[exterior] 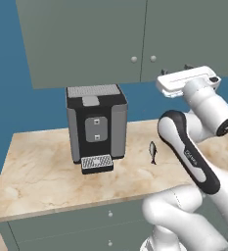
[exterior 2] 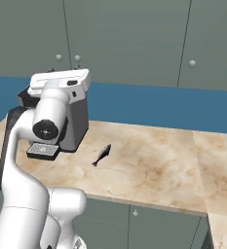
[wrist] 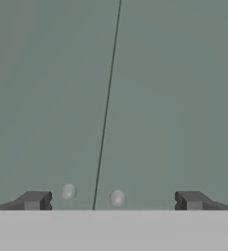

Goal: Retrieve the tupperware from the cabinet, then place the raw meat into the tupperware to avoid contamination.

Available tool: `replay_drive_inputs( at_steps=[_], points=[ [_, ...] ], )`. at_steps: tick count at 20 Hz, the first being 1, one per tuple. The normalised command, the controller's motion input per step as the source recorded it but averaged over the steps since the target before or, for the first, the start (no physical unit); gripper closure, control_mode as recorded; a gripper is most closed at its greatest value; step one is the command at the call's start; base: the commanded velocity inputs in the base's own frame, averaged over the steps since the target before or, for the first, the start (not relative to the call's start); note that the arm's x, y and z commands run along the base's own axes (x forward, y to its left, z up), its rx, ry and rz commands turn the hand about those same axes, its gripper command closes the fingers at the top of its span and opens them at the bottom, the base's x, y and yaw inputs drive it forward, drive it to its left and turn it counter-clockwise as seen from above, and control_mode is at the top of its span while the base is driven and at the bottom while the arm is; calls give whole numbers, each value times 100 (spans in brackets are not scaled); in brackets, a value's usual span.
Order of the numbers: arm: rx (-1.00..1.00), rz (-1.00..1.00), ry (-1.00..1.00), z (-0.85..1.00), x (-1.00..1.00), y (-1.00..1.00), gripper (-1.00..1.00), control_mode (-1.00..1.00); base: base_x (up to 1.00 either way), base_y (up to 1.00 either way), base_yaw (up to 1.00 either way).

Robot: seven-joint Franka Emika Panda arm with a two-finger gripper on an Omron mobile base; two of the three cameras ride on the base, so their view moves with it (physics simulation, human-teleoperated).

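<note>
before the closed cabinet [exterior: 86, 44], the gripper [wrist: 113, 201] stands with jaws fully apart and empty, facing two knobs [wrist: 117, 197] at the door seam. the fish [exterior: 153, 152] lies on the counter [exterior: 42, 166] beside the coffee machine [exterior: 96, 125]. risk: fingers closing between the knobs, or slipping off the small round one; the container is hidden.

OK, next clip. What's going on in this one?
The arm has its open gripper raised toward the closed cabinet, facing the seam between two doors, with both round knobs just ahead of its fingertips. Nothing is held. The raw meat, a small fish, lies on the marble counter to the right of the coffee machine. The doors are shut, so the tupperware has not been fetched.
</note>
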Motion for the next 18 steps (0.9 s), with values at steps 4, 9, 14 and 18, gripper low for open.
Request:
replay_drive_inputs(
  at_steps=[4,9,14,18],
  points=[
    [0,0,2,0,16,0,-100,-100,0,0,0],
    [0,0,1,0,18,0,-100,-100,0,0,0],
    [0,0,0,0,21,0,-100,-100,0,0,0],
    [0,0,0,0,22,0,-100,-100,0,0,0]
  ],
)
